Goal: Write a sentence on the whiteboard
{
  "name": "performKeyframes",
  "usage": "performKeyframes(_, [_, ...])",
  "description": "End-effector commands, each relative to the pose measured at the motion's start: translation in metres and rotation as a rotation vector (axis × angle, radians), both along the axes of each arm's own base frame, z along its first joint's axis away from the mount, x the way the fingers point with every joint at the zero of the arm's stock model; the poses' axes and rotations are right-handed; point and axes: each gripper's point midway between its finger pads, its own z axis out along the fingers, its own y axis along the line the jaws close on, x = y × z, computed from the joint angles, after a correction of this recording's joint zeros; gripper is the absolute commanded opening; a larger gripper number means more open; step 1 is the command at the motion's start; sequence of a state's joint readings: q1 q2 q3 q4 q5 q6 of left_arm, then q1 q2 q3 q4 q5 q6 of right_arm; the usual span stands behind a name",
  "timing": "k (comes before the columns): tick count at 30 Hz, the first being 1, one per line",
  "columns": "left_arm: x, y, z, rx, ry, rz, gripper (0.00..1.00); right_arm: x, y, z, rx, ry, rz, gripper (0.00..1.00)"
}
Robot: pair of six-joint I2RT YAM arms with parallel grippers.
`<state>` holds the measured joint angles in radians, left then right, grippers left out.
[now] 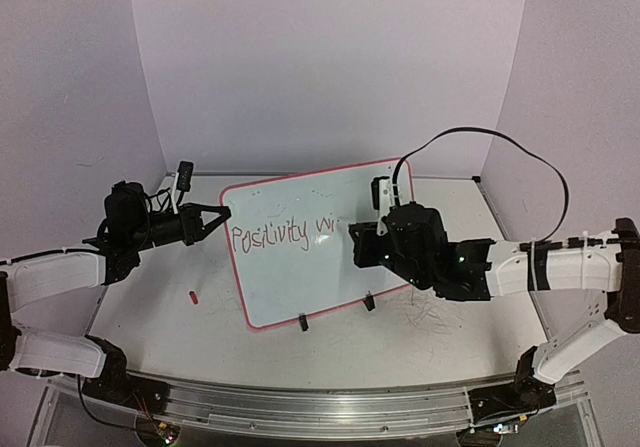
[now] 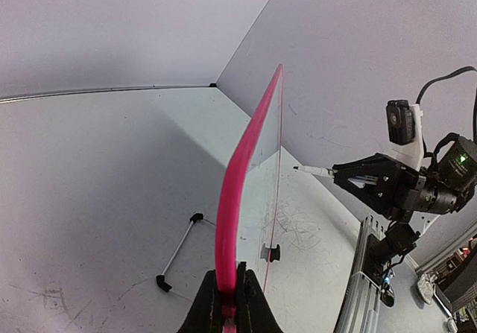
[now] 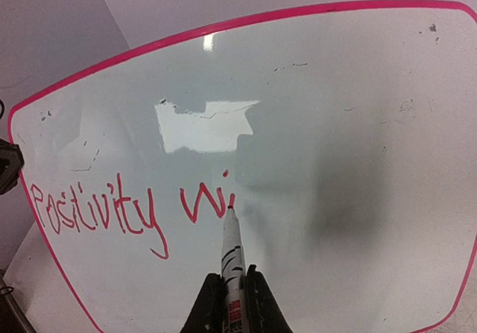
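Note:
The whiteboard (image 1: 300, 257) stands tilted on two black clip feet, white with a pink rim. Red lettering (image 1: 280, 235) on it reads "Positivity wi"; it shows larger in the right wrist view (image 3: 127, 210). My left gripper (image 1: 213, 217) is shut on the board's left rim (image 2: 227, 221), seen edge-on in the left wrist view. My right gripper (image 1: 358, 242) is shut on a white marker (image 3: 232, 262), whose tip is just off the board (image 3: 335, 124), in front of the "i". The right gripper and marker also show in the left wrist view (image 2: 350, 176).
A small red marker cap (image 1: 194, 295) lies on the table left of the board. A black-tipped wire stand (image 2: 177, 251) lies behind the board. Scribble marks (image 1: 430, 312) stain the table by the right arm. Walls close in at back and sides.

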<state>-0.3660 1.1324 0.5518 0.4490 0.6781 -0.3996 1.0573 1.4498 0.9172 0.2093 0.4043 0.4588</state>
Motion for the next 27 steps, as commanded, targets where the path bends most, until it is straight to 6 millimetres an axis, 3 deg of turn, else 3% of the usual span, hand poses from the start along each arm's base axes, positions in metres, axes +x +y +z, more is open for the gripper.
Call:
performKeyframes(1, [-0.004, -0.003, 0.006, 0.019, -0.067, -0.019, 0.0, -0.001, -0.012, 0.01, 0.012, -0.036, -0.026, 0.0])
performKeyframes(27, [-0.003, -0.003, 0.006, 0.02, -0.066, -0.017, 0.0, 0.017, -0.001, 0.014, -0.061, -0.083, -0.02, 0.0])
